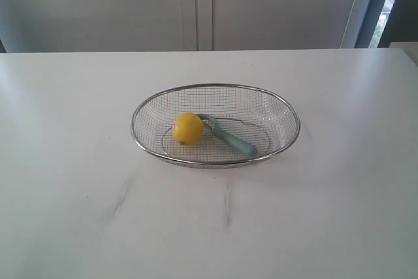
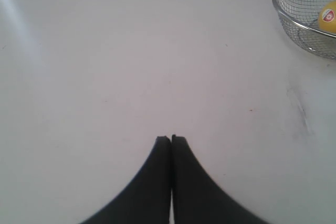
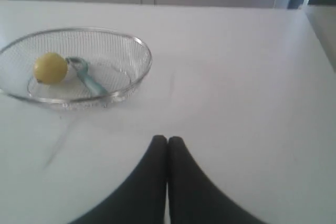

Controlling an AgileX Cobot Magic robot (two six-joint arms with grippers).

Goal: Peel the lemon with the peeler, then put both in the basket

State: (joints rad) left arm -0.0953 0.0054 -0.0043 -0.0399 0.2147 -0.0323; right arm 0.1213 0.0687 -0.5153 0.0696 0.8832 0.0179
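Left gripper [image 2: 171,139] and right gripper [image 3: 167,139] closed, empty; we judge a closed approach would shove the lemon [image 1: 187,128] onto the peeler [image 1: 235,140] in the basket [image 1: 215,85].

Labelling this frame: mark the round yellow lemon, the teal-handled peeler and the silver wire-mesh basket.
Round yellow lemon [image 1: 187,128]: exterior view, middle of its skin.
Teal-handled peeler [image 1: 235,140]: exterior view, on the handle.
Silver wire-mesh basket [image 1: 215,85]: exterior view, far rim.

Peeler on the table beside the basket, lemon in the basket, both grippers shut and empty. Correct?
No: the peeler lies inside the basket, right beside the lemon; the exterior view shows it. The rest stands: lemon in the basket, left gripper and right gripper shut and empty.
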